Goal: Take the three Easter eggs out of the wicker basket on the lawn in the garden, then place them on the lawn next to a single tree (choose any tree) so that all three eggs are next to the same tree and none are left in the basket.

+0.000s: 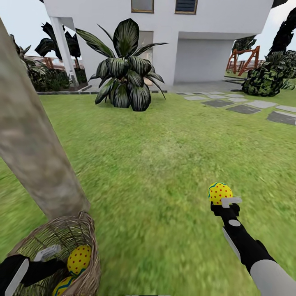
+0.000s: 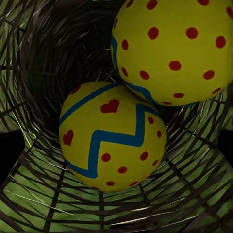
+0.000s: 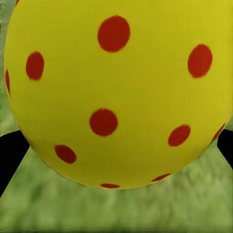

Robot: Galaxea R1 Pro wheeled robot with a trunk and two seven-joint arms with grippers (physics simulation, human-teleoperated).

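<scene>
The right gripper point(image 1: 224, 202) is clamped on one Easter egg point(image 1: 220, 192), held above the lawn point(image 1: 164, 164) to the right of the scene, well apart from the wicker basket point(image 1: 88, 246); in the right wrist view that egg point(image 3: 116, 92) sits close between the fingers with grass beneath. The basket stands at the near left, touching the foot of the thick grey-brown tree trunk point(image 1: 33, 144), and holds two more eggs, a dotted one point(image 1: 79, 259) resting on a zigzag-banded one point(image 1: 62, 286). The left gripper point(image 1: 49, 257) reaches into the basket beside them, and its claw is wide open.
</scene>
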